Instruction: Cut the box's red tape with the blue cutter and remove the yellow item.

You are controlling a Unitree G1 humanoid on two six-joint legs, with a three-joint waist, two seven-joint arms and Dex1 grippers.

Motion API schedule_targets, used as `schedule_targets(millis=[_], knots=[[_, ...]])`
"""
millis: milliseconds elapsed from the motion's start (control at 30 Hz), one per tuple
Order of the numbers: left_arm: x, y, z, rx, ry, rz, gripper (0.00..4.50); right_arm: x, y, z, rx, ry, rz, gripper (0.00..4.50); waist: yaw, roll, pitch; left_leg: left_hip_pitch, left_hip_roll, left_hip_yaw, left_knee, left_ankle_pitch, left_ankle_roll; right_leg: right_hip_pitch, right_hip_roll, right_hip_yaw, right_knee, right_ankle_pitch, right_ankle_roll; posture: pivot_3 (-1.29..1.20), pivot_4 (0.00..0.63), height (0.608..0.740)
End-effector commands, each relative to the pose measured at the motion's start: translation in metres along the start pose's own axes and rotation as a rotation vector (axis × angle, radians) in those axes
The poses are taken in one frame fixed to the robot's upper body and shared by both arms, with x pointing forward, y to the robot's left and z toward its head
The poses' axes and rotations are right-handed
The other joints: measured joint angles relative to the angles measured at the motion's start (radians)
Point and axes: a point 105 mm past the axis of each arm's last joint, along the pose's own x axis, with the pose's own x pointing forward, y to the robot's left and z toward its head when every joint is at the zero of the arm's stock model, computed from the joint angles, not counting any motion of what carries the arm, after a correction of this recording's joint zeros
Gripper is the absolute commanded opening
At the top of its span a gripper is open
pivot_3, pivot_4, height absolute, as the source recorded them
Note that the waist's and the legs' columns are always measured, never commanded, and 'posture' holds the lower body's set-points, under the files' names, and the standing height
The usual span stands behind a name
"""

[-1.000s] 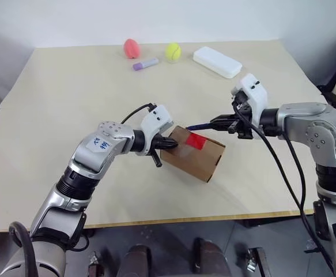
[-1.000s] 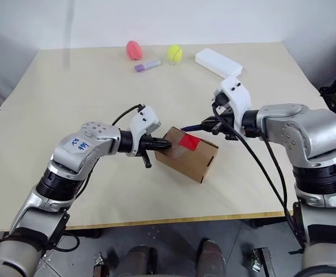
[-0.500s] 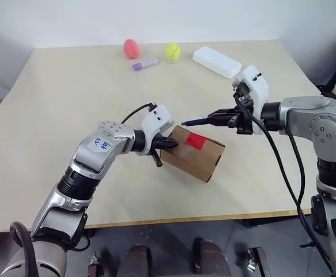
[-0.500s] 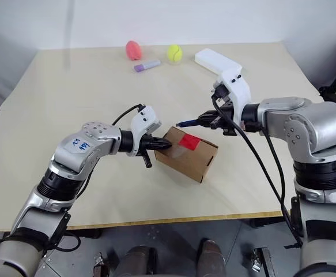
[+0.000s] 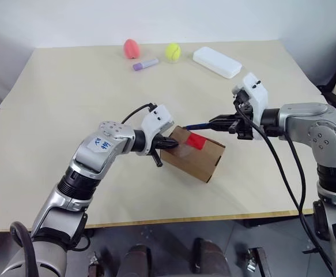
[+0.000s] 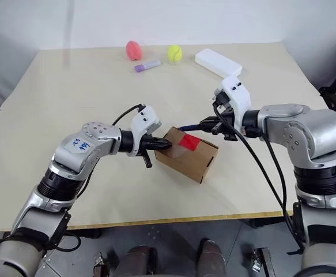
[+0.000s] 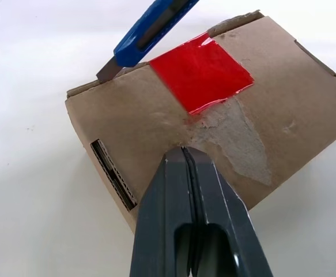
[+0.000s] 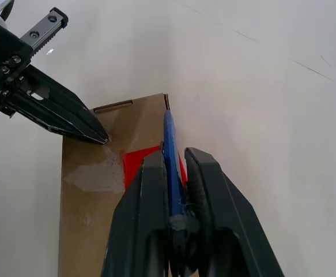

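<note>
Left gripper [image 7: 186, 151] with jaws pressed fully together, tips braced against the top face of the box [image 5: 195, 157], pinning it to the surface [image 5: 70, 98]. Just beyond those tips, a scuffed pale patch on the cardboard, then the red tape [image 7: 202, 70] across the flap seam. Right gripper [image 8: 172, 151] with jaws narrow, clamped on the blue cutter [image 8: 169, 147]; blade tip hovering at the far edge of the box, just past the tape, apparently not yet biting in. Judged step: starting the cut. Best done by lowering the blade onto the seam line, keeping it shallow, and drawing straight through the tape toward the right jaws, away from the bracing tips. Yellow item unseen, presumably inside the closed box. Well beyond both jaws, a pink egg [image 5: 131, 48], purple tube [image 5: 145, 64], tennis ball [image 5: 173, 52] and white case [image 5: 216, 61].
</note>
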Motion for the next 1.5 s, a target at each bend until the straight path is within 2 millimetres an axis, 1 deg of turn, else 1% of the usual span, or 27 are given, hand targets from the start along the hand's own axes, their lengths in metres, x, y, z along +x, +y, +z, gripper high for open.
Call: schedule_targets(millis=[33,467,733,900,1100,1300,1500], knots=[[0.001,0.002,-0.004,-0.011,0.023,0.014,0.00,-0.006,0.002,-0.004,-0.022,0.039,-0.003,0.16,0.002,0.000,0.000,0.000,0.000,0.000,0.000,0.000,0.000,0.000,0.000,0.000,0.000,0.000,0.000,0.00,0.150,0.740],[0.007,-0.003,-0.007,-0.012,0.048,0.009,0.00,-0.012,0.004,-0.003,-0.053,0.080,-0.016,0.16,0.012,0.000,0.000,0.000,0.000,0.000,0.002,-0.001,0.001,0.000,0.000,0.000,0.000,0.000,0.000,0.00,0.150,0.740],[0.012,-0.002,-0.018,-0.029,0.130,0.041,0.00,-0.022,0.004,-0.007,-0.063,0.136,-0.034,0.16,0.022,0.000,0.000,0.000,0.000,0.000,0.004,-0.002,0.002,0.001,0.000,0.001,0.000,0.000,0.000,0.00,0.150,0.740],[0.014,0.003,-0.025,-0.039,0.169,0.079,0.00,-0.029,0.005,-0.011,-0.072,0.182,-0.029,0.16,0.023,-0.001,-0.001,0.000,0.000,0.000,0.007,-0.003,0.003,0.003,0.000,0.001,0.000,0.000,0.000,0.00,0.150,0.740],[0.016,0.006,-0.030,-0.048,0.199,0.109,0.00,-0.034,0.009,-0.008,-0.067,0.198,-0.018,0.16,0.023,-0.001,-0.001,0.000,0.000,0.000,0.008,-0.004,0.003,0.003,0.000,0.002,0.000,0.000,0.000,0.00,0.150,0.740],[0.018,0.007,-0.033,-0.058,0.215,0.121,0.00,-0.040,0.010,-0.012,-0.059,0.237,-0.016,0.16,0.023,-0.001,-0.001,0.001,0.000,0.001,0.009,-0.004,0.003,0.004,0.000,0.002,0.000,0.000,0.000,0.00,0.150,0.740],[0.021,0.007,-0.031,-0.058,0.208,0.122,0.00,-0.034,0.010,-0.023,-0.033,0.271,-0.016,0.16,0.022,-0.002,-0.002,0.002,0.000,0.001,0.010,-0.004,0.003,0.005,0.000,0.003,0.000,0.001,0.000,0.00,0.150,0.740]])
